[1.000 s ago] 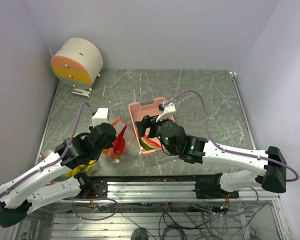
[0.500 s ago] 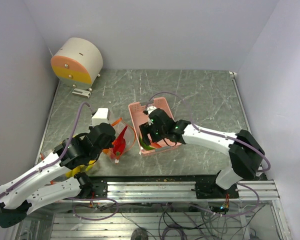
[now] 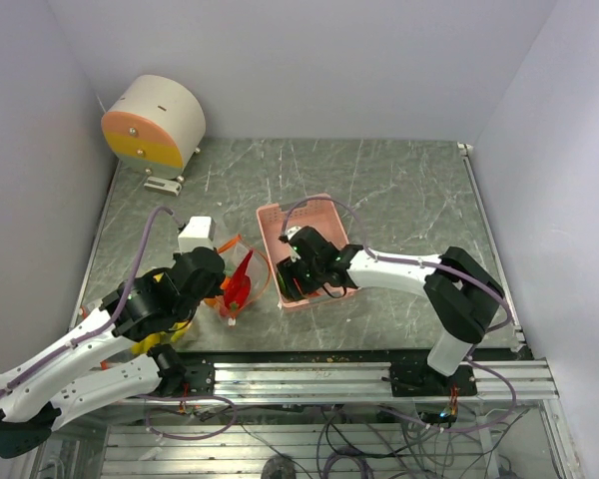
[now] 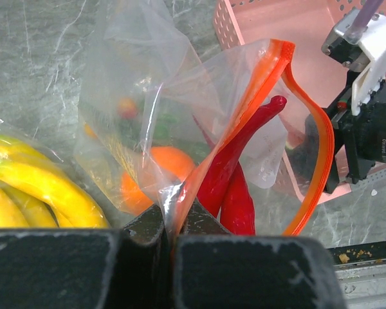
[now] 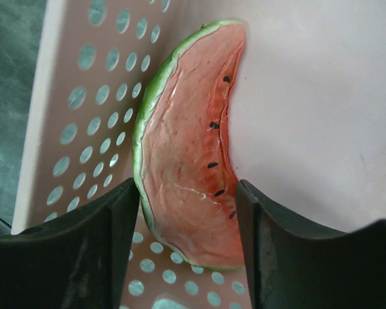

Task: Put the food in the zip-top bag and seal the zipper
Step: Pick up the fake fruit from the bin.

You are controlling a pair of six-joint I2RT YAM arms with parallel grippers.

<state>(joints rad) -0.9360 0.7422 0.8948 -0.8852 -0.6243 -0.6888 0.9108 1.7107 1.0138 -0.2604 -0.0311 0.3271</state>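
Note:
The zip-top bag [image 4: 148,109] lies left of the pink tray [image 3: 292,213], its mouth held open. My left gripper [image 4: 172,222] is shut on the bag's edge at the orange-red zipper [image 4: 321,154]. Inside the bag are red chili peppers [image 4: 235,180] and the orange [image 4: 157,168]. Yellow bananas [image 4: 32,187] lie left of it under clear plastic. My right gripper [image 5: 186,193] is down in the tray [image 5: 83,96], open, its fingers either side of the watermelon slice [image 5: 186,141]. In the top view the bag [image 3: 242,271], left gripper [image 3: 216,283] and right gripper [image 3: 298,275] show.
A round beige and orange drum [image 3: 155,122] stands at the back left. The metal rail [image 3: 309,364] runs along the near table edge. Walls close in on the left, back and right.
My right arm has stretched out and its gripper has dropped into the tray onto the watermelon slice. The left gripper holds the bag in the same place.

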